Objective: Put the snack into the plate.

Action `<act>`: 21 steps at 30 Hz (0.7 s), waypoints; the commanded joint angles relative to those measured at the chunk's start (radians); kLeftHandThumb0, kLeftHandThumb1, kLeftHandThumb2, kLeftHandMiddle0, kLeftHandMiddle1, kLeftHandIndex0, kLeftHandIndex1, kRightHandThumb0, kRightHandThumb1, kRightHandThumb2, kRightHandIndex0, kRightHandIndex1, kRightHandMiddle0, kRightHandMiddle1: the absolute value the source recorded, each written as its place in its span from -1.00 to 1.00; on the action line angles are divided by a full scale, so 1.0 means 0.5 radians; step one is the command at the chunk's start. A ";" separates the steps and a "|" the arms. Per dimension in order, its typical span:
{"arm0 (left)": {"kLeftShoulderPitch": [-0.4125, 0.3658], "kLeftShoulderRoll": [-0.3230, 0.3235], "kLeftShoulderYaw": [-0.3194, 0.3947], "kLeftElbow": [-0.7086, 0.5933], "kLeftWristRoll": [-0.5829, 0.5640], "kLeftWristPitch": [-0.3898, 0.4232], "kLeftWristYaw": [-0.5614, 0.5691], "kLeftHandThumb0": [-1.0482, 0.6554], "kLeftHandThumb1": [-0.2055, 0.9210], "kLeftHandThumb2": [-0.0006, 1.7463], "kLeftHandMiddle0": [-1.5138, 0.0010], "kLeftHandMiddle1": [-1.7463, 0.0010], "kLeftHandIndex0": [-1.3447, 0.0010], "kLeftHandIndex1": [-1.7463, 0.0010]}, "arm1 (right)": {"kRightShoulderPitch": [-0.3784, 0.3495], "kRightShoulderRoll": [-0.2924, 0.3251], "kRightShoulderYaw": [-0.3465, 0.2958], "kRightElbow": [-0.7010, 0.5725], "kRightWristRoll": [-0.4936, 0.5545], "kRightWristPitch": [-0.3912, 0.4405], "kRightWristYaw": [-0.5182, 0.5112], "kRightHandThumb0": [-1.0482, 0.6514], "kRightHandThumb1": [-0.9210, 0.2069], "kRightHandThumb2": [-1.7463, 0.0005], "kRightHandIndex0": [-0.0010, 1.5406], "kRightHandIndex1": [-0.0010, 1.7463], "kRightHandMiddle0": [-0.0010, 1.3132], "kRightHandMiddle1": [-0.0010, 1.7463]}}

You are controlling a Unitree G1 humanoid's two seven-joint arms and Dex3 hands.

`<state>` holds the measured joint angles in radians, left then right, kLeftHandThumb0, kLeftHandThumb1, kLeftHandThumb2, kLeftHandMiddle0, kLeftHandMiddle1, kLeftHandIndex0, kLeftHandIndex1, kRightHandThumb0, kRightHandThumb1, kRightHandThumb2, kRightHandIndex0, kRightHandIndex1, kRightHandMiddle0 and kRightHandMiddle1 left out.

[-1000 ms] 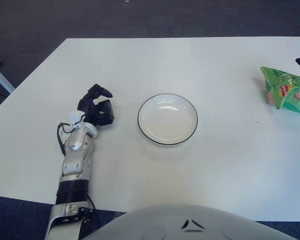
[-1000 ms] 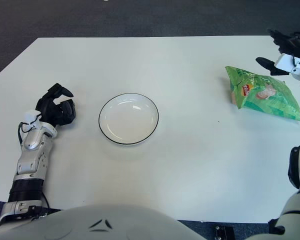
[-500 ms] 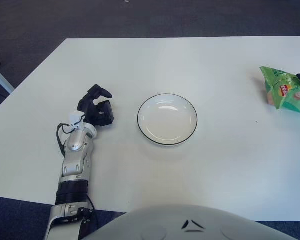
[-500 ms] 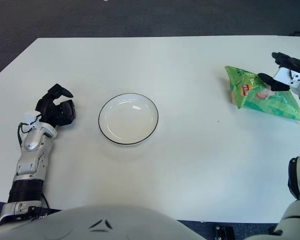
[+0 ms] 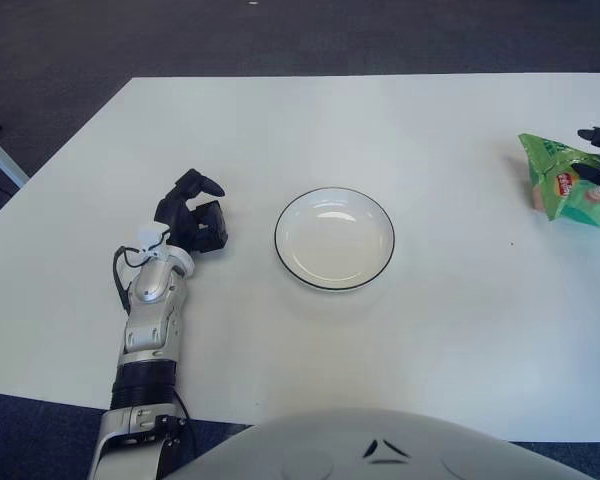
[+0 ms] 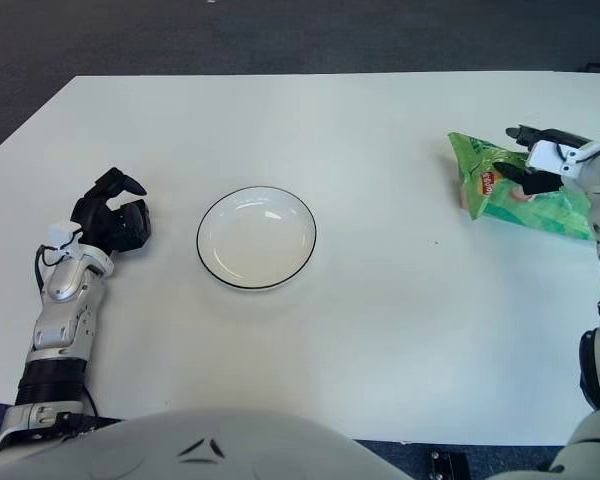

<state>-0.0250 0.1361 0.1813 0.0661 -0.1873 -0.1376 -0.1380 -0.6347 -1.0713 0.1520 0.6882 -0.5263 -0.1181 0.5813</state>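
Note:
The snack, a green crisp bag (image 6: 552,212), lies on the white table near its right edge. My right hand (image 6: 520,156) hangs over the bag's upper right part, one finger (image 6: 525,132) along its top edge and another (image 6: 515,178) on its face, spread with the bag between them and not closed on it. The bag still lies flat on the table. The white plate with a thin black rim (image 6: 256,240) stands empty left of the middle, well apart from the bag. My left hand (image 5: 192,215) shows to the left of the plate, fingers curled, holding nothing.
The white table (image 6: 380,330) carries only the plate and the bag. Dark carpet surrounds it beyond the far edge and the left corner. My own torso fills the bottom of the views.
My right hand has come down and leftward from beyond the bag's far right corner onto the bag's upper part. The bag, the plate and my left hand have stayed put.

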 commanded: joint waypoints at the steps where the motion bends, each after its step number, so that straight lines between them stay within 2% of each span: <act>1: 0.330 -0.146 -0.026 0.240 -0.005 -0.017 0.008 -0.34 -0.13 0.55 -0.56 -1.00 0.05 -1.00 | -0.043 -0.039 0.080 0.003 -0.024 -0.066 0.146 -0.99 -1.00 -0.23 -0.88 -0.93 -1.00 -1.00; 9: 0.339 -0.150 -0.032 0.223 0.003 -0.012 0.018 -0.34 -0.12 0.55 -0.57 -1.00 0.06 -1.00 | -0.135 0.026 0.143 -0.023 0.014 -0.118 0.338 -1.00 -1.00 -0.26 -0.88 -0.93 -1.00 -1.00; 21: 0.342 -0.157 -0.038 0.216 0.012 -0.012 0.026 -0.34 -0.12 0.54 -0.56 -1.00 0.06 -1.00 | -0.237 0.181 0.113 0.178 0.119 -0.162 0.307 -0.87 -1.00 -0.18 -0.86 -0.91 -1.00 -1.00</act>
<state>-0.0220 0.1365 0.1814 0.0618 -0.1833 -0.1376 -0.1366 -0.7157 -1.0305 0.2075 0.7351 -0.4922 -0.1795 0.7344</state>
